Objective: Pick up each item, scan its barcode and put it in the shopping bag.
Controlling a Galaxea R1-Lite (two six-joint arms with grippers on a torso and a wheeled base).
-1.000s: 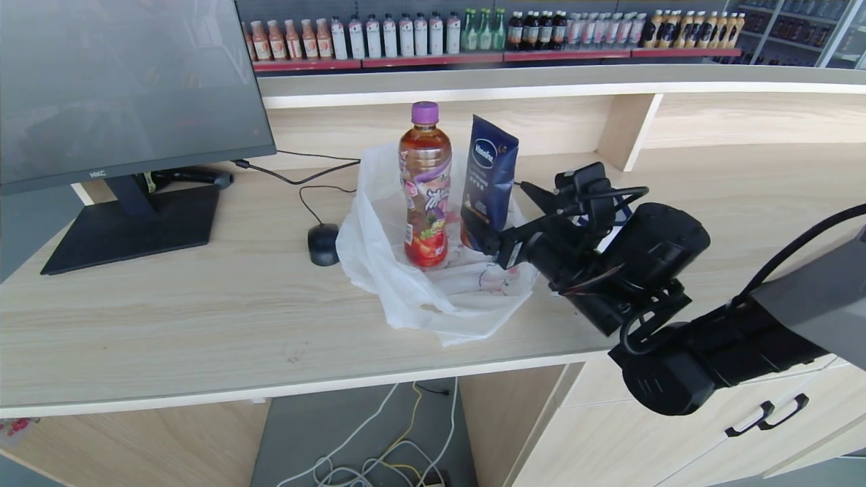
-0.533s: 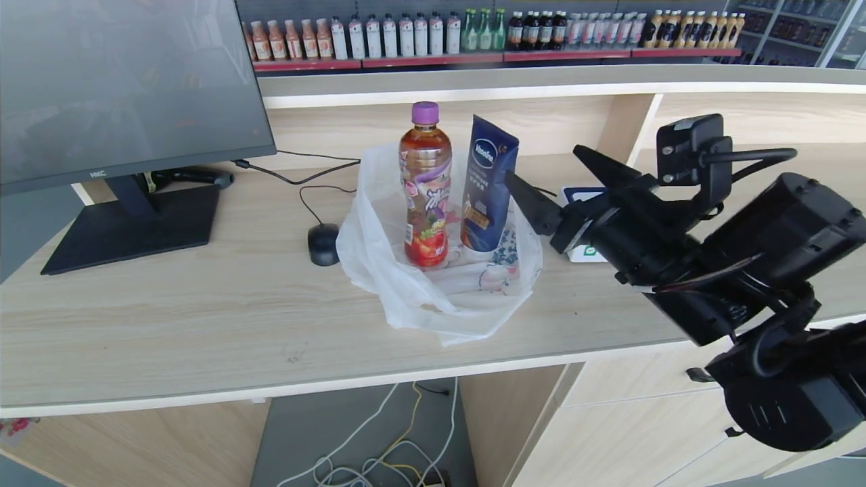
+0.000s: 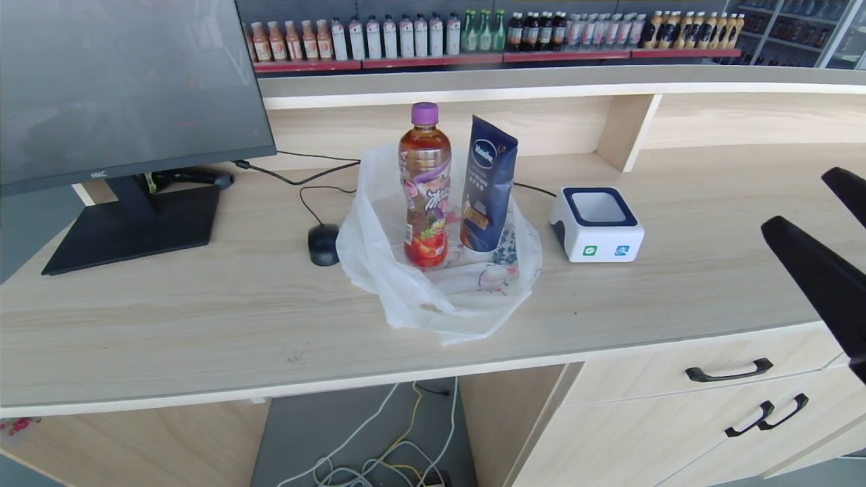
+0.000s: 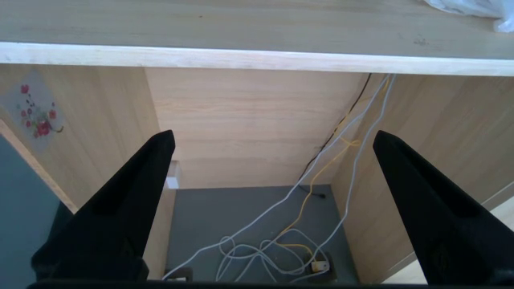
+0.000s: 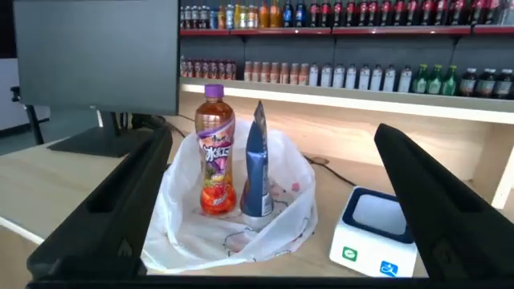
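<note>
1. Two black fingers [image 3: 812, 277] of the right gripper [image 3: 795, 201] stand wide apart, holding nothing and touching nothing. In the head view it hangs at about 3 o'clock from the scanner [image 3: 595, 223], well apart from it, over the right end of the counter [image 3: 203, 304].
2. Equally wide and empty, the left gripper [image 4: 273, 136] sits out in front of the counter's front edge, facing the recess underneath.
3. One bottle [image 3: 425, 189] with a purple cap stands upright in the slumped white shopping bag [image 3: 379, 270] at mid-counter. The dark blue tube [image 3: 487, 186] stands upright at the bottle's 3 o'clock, just beside it; I cannot tell whether they touch.
4. From the bag, the white scanner lies at 3 o'clock, near but apart, the mouse [image 3: 323, 243] at 9 o'clock just beside the plastic, and the monitor [image 3: 122, 88] at about 10 o'clock.
5. Between its own fingers, the right wrist view takes in bottle, tube, bag and scanner from the side, with the bag's plastic rising behind both items. The left wrist view adds loose cables [image 4: 273, 241] on the floor under the counter.
</note>
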